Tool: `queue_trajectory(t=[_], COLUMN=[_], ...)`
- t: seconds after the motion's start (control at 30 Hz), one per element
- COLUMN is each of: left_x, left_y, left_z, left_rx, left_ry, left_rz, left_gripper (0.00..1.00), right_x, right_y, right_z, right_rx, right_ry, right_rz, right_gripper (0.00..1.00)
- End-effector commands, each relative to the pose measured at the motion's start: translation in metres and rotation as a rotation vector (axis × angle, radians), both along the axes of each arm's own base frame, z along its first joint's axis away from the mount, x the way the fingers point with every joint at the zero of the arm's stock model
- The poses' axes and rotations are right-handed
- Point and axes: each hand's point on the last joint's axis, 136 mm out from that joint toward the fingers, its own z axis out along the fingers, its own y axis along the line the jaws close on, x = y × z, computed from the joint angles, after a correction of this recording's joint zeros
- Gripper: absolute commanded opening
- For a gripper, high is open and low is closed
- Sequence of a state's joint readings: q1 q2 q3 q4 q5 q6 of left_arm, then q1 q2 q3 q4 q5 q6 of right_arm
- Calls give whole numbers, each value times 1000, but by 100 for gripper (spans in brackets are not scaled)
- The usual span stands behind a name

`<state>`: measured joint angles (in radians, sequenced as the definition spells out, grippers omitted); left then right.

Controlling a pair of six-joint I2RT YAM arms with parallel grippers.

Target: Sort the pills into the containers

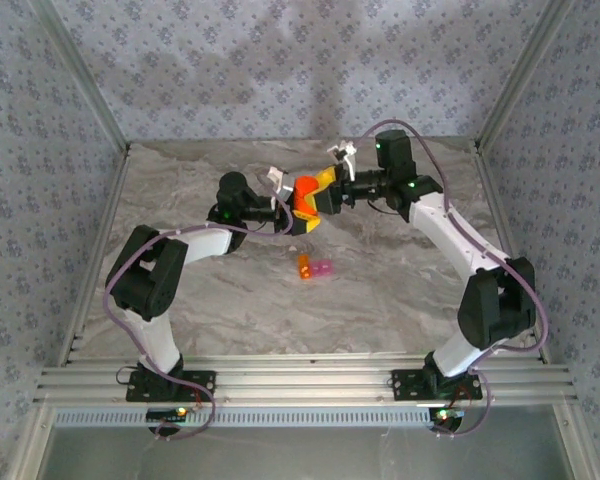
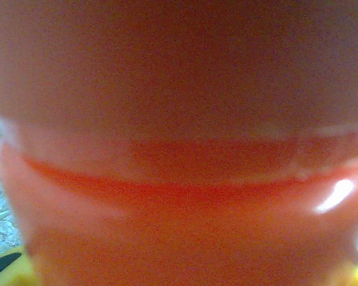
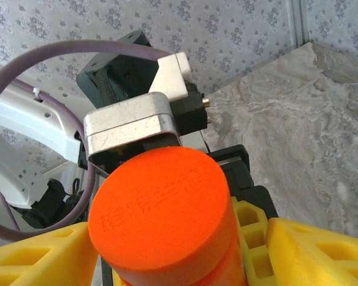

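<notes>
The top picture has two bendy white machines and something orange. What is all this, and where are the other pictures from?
Those are two robot arms, a left arm and a right arm, bolted to a table. Each ends in a claw with two yellow fingers. The top picture looks down from above. The other two come from cameras on the wrists, so things look huge. The left claw holds an orange bottle in the air; its camera sees the bottle blurry and close. The right claw stands open around the bottle's cap. On the table lie two tiny joined boxes, one orange, one pink.
</notes>
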<state>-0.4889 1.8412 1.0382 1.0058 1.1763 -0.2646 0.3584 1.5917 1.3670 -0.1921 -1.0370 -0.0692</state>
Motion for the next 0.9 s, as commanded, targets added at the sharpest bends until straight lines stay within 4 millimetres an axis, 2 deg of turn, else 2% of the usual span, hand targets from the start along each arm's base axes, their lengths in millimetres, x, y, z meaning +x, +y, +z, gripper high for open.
queue_trajectory(t=[0.0,0.43,0.53,0.7,0.87], left_x=[-5,-8,-8,-7,-4], left_y=[0,-2,-2,-3,-3], left_z=[15,13,14,16,19], left_rx=[-29,-25,-26,-30,-41], left_ry=[-57,-47,-49,-53,-73], left_rz=[-37,-47,-47,-42,-6], left_gripper=[0,0,0,0,0], right_x=[-2,-4,-5,-1,14], right_y=[4,13,13,10,4], right_z=[14,15,12,5,-6], right_rx=[11,11,6,-6,-7], right_ry=[-39,-35,-29,-24,-17], right_rz=[33,50,53,7,-137], right_gripper=[75,69,61,39,28])
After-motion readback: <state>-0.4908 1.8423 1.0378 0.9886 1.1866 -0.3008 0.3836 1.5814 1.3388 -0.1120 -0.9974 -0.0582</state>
